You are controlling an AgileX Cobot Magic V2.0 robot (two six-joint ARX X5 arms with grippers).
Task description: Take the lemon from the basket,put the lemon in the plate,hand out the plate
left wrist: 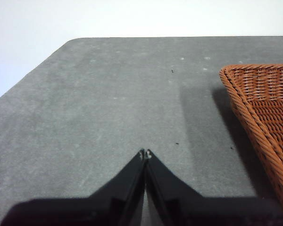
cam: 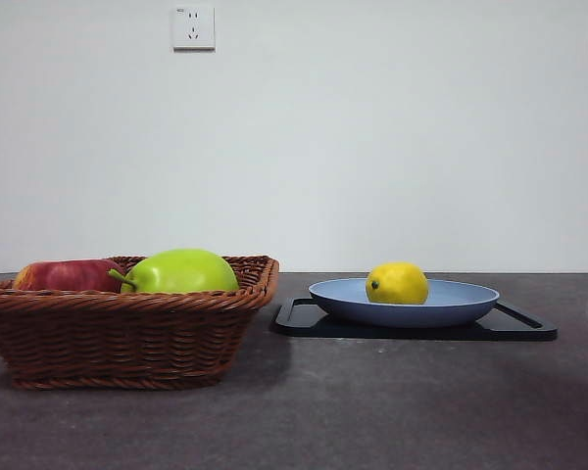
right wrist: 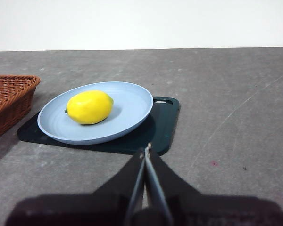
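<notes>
The yellow lemon [cam: 397, 283] [right wrist: 89, 107] lies in the light-blue plate [cam: 461, 305] [right wrist: 132, 101], which rests on a flat black tray [cam: 524, 327] [right wrist: 162, 127]. To the left stands the brown wicker basket [cam: 127, 338] [left wrist: 266, 108] [right wrist: 9, 96]. My right gripper [right wrist: 145, 149] is shut and empty, a short way from the plate's near rim over the tray's edge. Also shut and holding nothing, my left gripper [left wrist: 145, 153] hangs over bare table beside the basket's corner. Neither gripper shows in the front view.
A large yellow-green pear [cam: 181, 271] and a red apple [cam: 67, 275] sit in the basket. The grey tabletop [cam: 392, 401] stretches in front of basket and tray; its rounded far corner [left wrist: 78, 41] shows in the left wrist view.
</notes>
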